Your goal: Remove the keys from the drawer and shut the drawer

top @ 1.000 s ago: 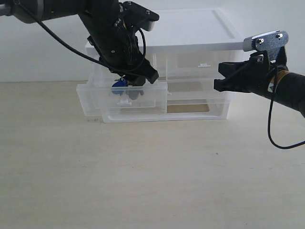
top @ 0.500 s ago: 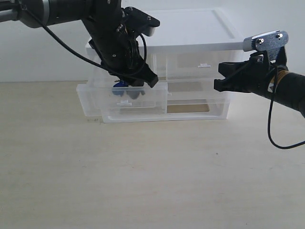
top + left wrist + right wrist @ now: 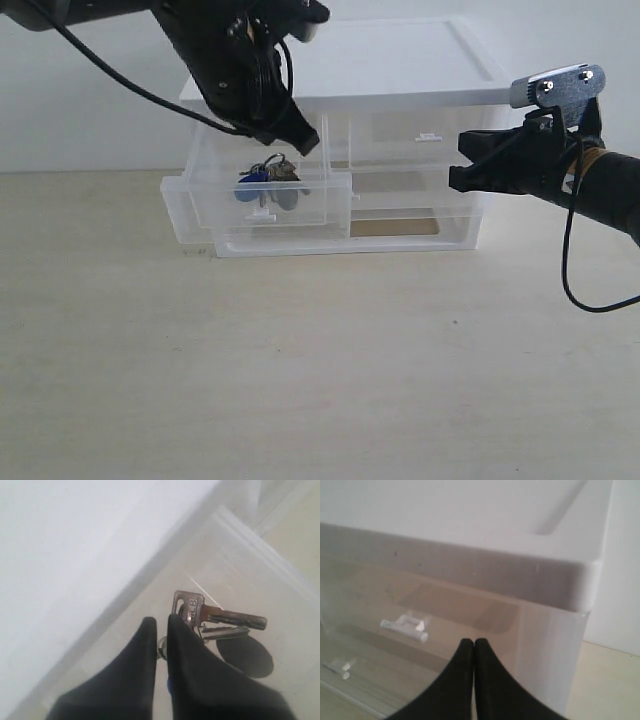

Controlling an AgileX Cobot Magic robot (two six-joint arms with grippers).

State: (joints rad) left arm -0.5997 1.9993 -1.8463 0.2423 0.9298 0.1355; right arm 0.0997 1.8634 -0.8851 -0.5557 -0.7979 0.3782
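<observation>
Keys [image 3: 268, 187] lying inside the pulled-out drawer [image 3: 178, 200], visible through its translucent front; apparently resting on its floor, not yet above the rim. Blue fob lying among the blades, whole bunch at rest below the gripper.

Left end effector [image 3: 296, 143] clenched above the ring, reaching in steeply from above. Probably the only clean way into so narrow a drawer of the unit [image 3: 400, 70].

Drawer left standing open over the bench [image 3: 320, 360], tab handle [image 3: 262, 213] untouched; closing to wait until the bunch clears the walls.

Right end effector [image 3: 458, 170] pinched together on nothing, held level near the twin drawer [image 3: 425, 135], no contact apparent. Parked, by the look of it, well apart from the lifting arm
</observation>
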